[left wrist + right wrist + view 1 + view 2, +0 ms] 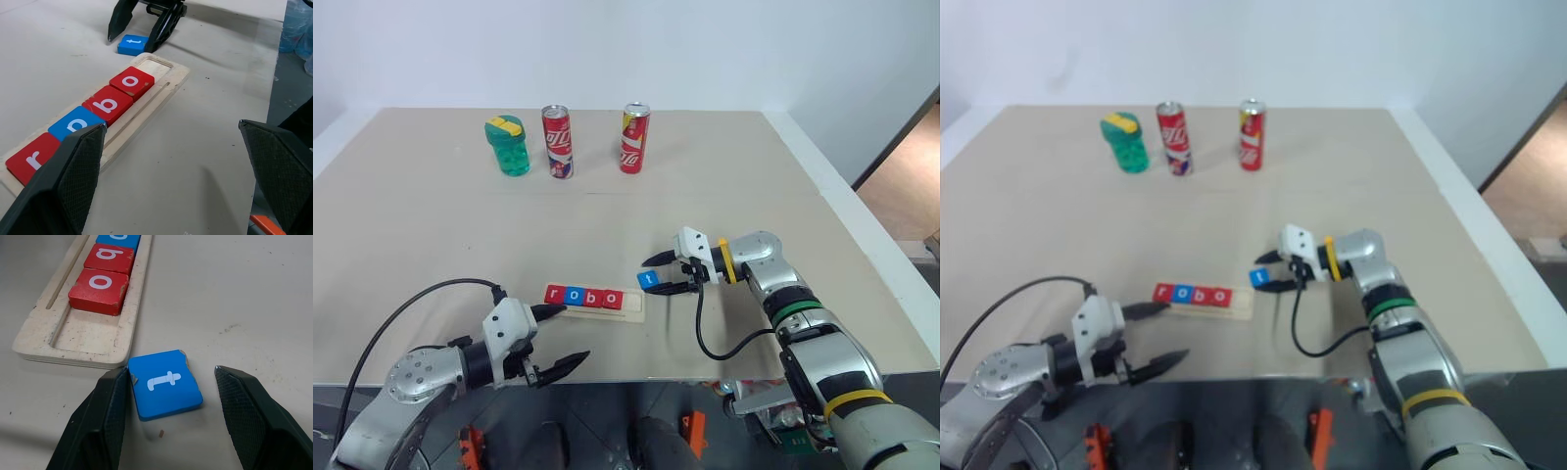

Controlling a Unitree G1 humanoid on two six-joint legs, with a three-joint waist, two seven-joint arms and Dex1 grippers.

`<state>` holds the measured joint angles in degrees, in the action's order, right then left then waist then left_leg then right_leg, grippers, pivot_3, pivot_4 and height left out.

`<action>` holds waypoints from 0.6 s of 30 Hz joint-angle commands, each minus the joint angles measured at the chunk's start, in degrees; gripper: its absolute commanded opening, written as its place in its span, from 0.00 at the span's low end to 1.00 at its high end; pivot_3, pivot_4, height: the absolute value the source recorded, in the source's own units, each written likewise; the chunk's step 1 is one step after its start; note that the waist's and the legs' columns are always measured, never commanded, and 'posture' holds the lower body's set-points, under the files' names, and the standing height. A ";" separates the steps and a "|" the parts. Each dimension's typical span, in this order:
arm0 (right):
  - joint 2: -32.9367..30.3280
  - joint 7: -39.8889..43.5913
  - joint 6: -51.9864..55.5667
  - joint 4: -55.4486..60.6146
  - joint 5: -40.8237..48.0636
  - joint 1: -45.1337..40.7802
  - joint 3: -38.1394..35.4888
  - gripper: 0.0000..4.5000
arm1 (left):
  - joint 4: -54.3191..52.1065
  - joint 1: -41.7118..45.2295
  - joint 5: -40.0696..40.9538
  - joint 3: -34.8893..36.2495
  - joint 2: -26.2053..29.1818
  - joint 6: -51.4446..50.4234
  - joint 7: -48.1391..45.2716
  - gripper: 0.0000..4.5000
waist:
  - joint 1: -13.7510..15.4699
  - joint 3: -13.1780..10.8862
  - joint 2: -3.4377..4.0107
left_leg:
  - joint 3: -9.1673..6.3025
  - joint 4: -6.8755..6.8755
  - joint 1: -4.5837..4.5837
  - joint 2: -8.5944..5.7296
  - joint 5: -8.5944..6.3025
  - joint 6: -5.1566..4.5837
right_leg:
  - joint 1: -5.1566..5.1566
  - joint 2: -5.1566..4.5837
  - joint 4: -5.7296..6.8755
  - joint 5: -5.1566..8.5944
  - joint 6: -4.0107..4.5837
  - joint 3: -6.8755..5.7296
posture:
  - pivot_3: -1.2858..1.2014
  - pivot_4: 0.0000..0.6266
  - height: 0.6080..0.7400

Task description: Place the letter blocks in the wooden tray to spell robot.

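The wooden tray [633,305] lies near the table's front edge and holds letter blocks reading r [555,293], o [574,295], b [593,297], o [612,299]; its right end slot [155,66] is bare. A blue t block [649,280] lies flat on the table just past that end. My right gripper [660,274] is open and straddles the t block [166,383]: one finger [105,411] touches its corner, the other [249,411] stands apart. My left gripper [562,338] is open beside the tray's left end, holding nothing.
A green container [508,145] and two red cans [558,141] [634,138] stand in a row at the back of the table. A black cable [411,305] loops over the front left. The table's front edge runs just on the near side of my left gripper.
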<state>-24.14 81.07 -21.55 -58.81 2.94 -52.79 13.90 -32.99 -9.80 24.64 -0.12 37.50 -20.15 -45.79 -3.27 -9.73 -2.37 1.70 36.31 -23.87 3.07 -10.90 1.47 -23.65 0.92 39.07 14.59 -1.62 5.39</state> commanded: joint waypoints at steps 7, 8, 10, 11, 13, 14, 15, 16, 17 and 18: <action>-1.34 -2.74 8.97 3.22 -0.85 2.44 -1.98 0.53 | -0.86 1.56 -0.18 0.15 0.81 0.62 -0.61 1.00 | 0.00 0.00 0.01 | 0.12 0.00 0.50 -0.03 0.00 0.00 | 0.41 -0.08 0.00 0.20 0.22 0.07 | 0.52 0.24 1.00; -1.33 -3.03 9.84 4.36 -0.55 3.05 -2.23 0.53 | -0.68 1.74 -0.20 0.06 0.79 0.62 -0.68 1.00 | 0.00 0.00 0.01 | 0.12 0.00 0.50 -0.03 0.00 0.00 | 0.42 -0.09 0.00 0.21 0.22 0.07 | 0.52 0.24 1.00; -1.33 -4.00 11.30 6.18 -0.34 4.01 -2.65 0.53 | -0.28 2.06 -0.29 -0.10 0.73 0.69 -0.84 1.00 | 0.00 0.00 0.01 | 0.15 0.00 0.51 -0.03 0.00 0.00 | 0.42 -0.09 0.00 0.20 0.21 0.09 | 0.52 0.24 1.00; -1.30 -4.42 11.92 6.90 -0.22 4.38 -2.85 0.53 | -0.10 2.23 -0.33 -0.18 0.71 0.71 -0.91 1.00 | 0.00 0.00 0.00 | 0.15 0.00 0.51 -0.03 0.00 0.00 | 0.42 -0.09 0.00 0.20 0.21 0.09 | 0.52 0.24 1.00; -1.28 -5.90 13.62 8.56 -0.15 5.25 -3.19 0.53 | 0.32 2.86 -0.39 -0.51 0.57 0.70 -1.04 1.00 | 0.00 0.00 0.00 | 0.16 0.00 0.52 -0.03 0.00 0.00 | 0.42 -0.09 0.00 0.20 0.21 0.10 | 0.52 0.24 1.00; -1.27 -6.81 14.47 9.41 -0.21 5.70 -3.31 0.53 | 0.54 3.25 -0.39 -0.65 0.46 0.65 -1.05 1.00 | 0.00 0.00 0.00 | 0.16 0.00 0.51 -0.03 0.00 0.00 | 0.42 -0.10 0.00 0.20 0.21 0.11 | 0.52 0.24 1.00; -1.23 -7.60 15.17 10.44 -0.26 6.22 -3.44 0.53 | 0.71 3.50 -0.32 -0.66 0.32 0.66 -1.09 1.00 | 0.00 0.00 0.00 | 0.17 0.00 0.52 -0.03 0.00 0.00 | 0.42 -0.10 0.00 0.20 0.21 0.11 | 0.52 0.24 1.00; -1.07 -8.46 16.13 11.61 -0.21 6.78 -3.63 0.53 | 0.94 3.85 -0.20 -0.62 0.12 0.65 -1.06 1.00 | 0.00 0.01 0.00 | 0.22 0.00 0.53 -0.03 0.00 0.00 | 0.41 -0.10 0.00 0.18 0.19 0.15 | 0.52 0.24 1.00; -0.88 -9.25 17.28 12.91 -0.13 7.38 -3.85 0.53 | 1.10 4.04 -0.06 -0.51 -0.06 0.68 -1.10 1.00 | 0.00 0.01 0.00 | 0.25 0.00 0.54 -0.02 0.00 0.00 | 0.41 -0.10 0.00 0.18 0.19 0.18 | 0.52 0.24 1.00; -0.71 -10.24 18.58 14.40 -0.19 8.05 -4.01 0.53 | 1.28 4.28 0.08 -0.43 -0.25 0.74 -1.14 1.00 | 0.00 0.01 -0.01 | 0.30 0.00 0.55 -0.03 0.00 0.00 | 0.41 -0.10 0.00 0.17 0.18 0.22 | 0.52 0.24 1.00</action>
<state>-24.61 75.38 -7.63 -48.94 3.28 -47.41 10.92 -31.79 -6.80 24.20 -0.80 37.59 -20.13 -46.68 -3.28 -9.73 -2.37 2.04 36.31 -23.30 3.05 -10.90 1.46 -23.24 0.82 39.07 14.75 -1.44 5.65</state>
